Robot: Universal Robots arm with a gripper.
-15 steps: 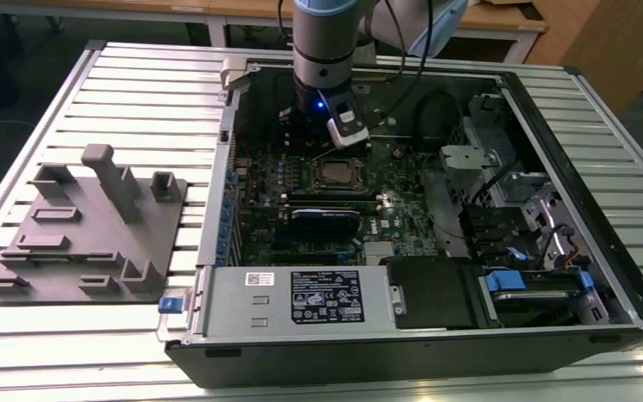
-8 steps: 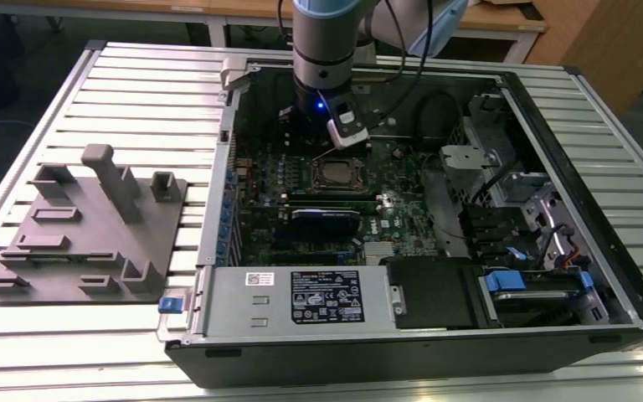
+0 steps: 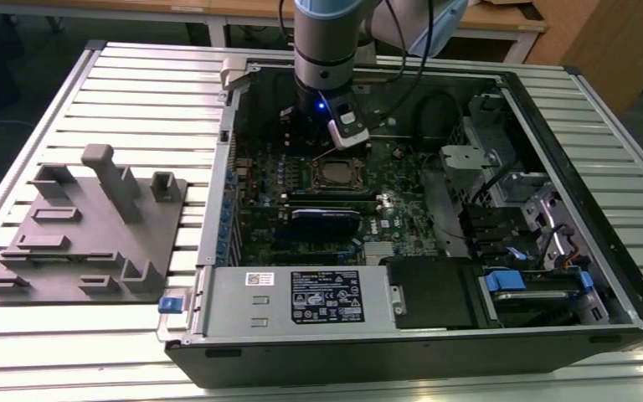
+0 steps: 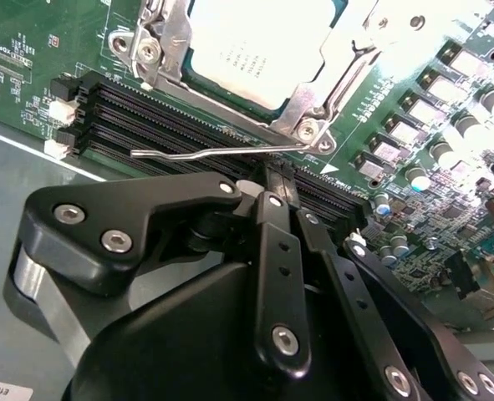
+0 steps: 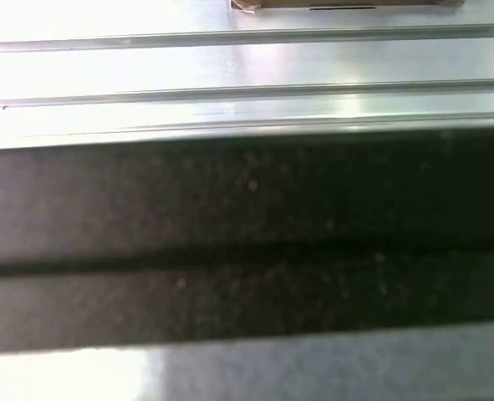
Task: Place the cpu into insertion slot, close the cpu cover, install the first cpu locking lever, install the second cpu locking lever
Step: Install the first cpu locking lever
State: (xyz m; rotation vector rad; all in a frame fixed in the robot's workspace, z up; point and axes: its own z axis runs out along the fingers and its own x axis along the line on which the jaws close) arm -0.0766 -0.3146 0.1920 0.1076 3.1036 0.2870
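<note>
The cpu (image 4: 259,50) is seated under the closed cpu cover (image 4: 309,104) — the end effector (image 4: 272,180) is drawn narrow just beside a thin locking lever (image 4: 196,153), nothing held.

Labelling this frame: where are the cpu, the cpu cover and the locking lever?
cpu (image 4: 259,50), second wrist view, pale face.
cpu cover (image 4: 301,104), second wrist view, frame edge.
locking lever (image 4: 196,154), second wrist view, wire shaft.

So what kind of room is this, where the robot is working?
Probably a robotics lab or workshop. An opened computer case lies on a ribbed metal table, a grey fixture plate sits beside it, and wooden desks stand behind.
</note>
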